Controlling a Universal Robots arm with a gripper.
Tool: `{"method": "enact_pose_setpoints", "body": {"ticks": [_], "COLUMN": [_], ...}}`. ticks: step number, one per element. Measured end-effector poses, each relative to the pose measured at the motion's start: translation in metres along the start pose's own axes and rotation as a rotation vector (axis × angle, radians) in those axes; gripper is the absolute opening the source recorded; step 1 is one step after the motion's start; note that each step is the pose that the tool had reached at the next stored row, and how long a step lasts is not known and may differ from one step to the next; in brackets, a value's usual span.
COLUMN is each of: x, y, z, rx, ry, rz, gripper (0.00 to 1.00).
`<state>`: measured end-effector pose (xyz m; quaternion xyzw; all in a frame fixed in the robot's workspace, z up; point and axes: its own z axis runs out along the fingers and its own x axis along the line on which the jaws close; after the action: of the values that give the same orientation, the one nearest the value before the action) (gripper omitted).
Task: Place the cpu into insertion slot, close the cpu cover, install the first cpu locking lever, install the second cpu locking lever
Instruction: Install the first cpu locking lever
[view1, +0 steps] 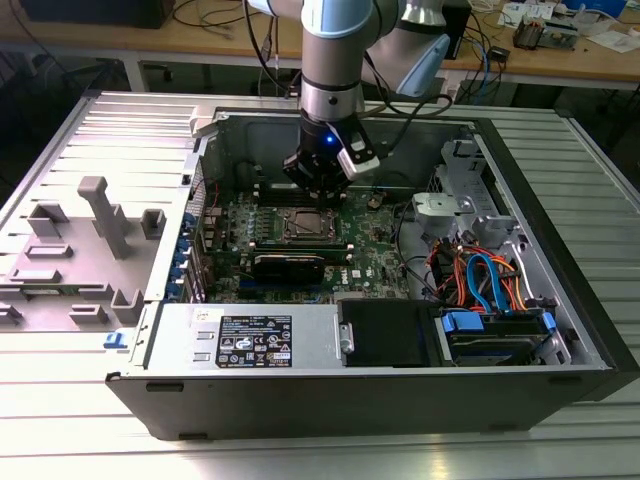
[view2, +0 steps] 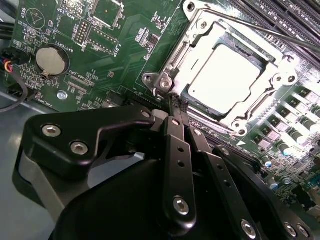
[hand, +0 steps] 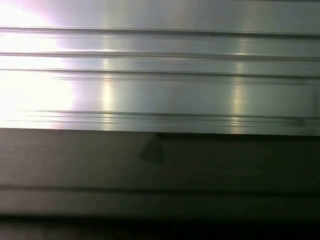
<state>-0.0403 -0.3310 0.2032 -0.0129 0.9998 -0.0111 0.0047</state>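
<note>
Black gripper (view2: 179, 107) working at the socket corner, fingers pinched together on nothing.

In the second wrist view the narrow fingertips are touching down just beside the thin silver cover frame (view2: 200, 60)'s corner; beyond them the dull silver-grey square cpu (view2: 225, 75) is sitting in the black-rimmed insertion slot (view1: 305, 225) with that frame lying over it; seating and covering are looking done; a thin wire lever (view2: 260, 31) is running along the far side, its latching unclear; the green motherboard (view2: 125, 45) is lying around.

open computer case (view1: 560, 300), coin battery (view2: 52, 60), orange and blue cables (view1: 485, 280)
</note>
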Motion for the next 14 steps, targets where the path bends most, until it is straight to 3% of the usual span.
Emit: {"method": "enact_pose_setpoints", "body": {"ticks": [4, 5, 14], "x": [-0.0003, -0.0003, -0.0003], "y": [0.0000, 0.0002, 0.0000], "z": [0.0002, 0.0003, -0.0021], "rx": [-0.0016, -0.0087, -0.0097], "ry": [-0.0002, -0.0004, -0.0003], "rz": [0.000, 0.000, 0.000], "gripper": [0.11, 0.11, 0.11]}}
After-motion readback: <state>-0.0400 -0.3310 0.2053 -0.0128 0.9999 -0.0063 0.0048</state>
